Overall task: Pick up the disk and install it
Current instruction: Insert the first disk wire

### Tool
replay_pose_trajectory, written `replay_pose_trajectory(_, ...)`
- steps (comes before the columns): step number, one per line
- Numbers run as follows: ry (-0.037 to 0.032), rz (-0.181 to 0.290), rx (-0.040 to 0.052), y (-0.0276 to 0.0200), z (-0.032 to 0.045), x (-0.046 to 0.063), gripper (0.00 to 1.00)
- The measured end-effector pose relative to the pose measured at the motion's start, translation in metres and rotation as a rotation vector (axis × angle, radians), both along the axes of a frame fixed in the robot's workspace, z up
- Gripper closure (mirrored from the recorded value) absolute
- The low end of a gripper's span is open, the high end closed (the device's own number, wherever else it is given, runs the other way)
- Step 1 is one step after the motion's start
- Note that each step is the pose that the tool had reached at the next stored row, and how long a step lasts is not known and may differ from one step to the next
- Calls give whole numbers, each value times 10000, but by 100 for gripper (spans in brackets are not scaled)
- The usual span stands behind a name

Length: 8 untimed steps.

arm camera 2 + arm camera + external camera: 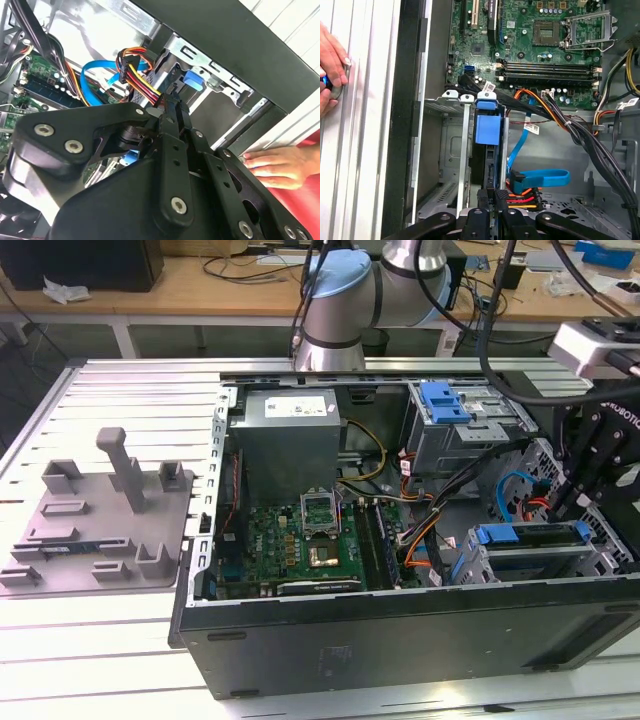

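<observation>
The disk (487, 127) stands edge-on in a slot of the metal drive cage (451, 145) inside the open computer case. Its blue plastic frame faces the first wrist view. In the exterior view the disk (530, 536) lies in the cage at the case's near right corner. My gripper (493, 202) is at the disk's near end, with its two black fingers (485, 200) close together on either side of that edge. In the second wrist view the gripper (172, 112) points into the cage beside a red-yellow-orange power plug (142, 82). My gripper (583, 488) sits at the exterior view's right.
The motherboard (300, 540) and power supply (285, 430) fill the case's left part. A blue latch on a grey cage (445, 402) sits at the back right. Cable bundles (555, 112) and a blue data cable (540, 176) run beside the disk. A person's hand (332, 65) rests outside the case. A grey fixture tray (100, 510) lies left.
</observation>
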<state>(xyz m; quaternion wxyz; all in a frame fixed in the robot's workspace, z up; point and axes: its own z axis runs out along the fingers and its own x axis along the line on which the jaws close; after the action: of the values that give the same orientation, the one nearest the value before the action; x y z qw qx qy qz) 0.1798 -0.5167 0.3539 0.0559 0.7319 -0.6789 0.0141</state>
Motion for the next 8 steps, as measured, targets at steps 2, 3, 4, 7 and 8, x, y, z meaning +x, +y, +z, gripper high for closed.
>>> replay_pose_trajectory(2, -11, 0, 93, -13, 0, -1, 84)
replay_pose_trajectory(3, -21, 0, 167, -22, 0, -1, 84)
replay_pose_trajectory(4, -22, 1, 179, -26, 0, -1, 84)
replay_pose_trajectory(7, -23, -1, 180, -27, 0, -2, 84)
replay_pose_trajectory(8, -23, -3, 181, -27, 0, -6, 84)
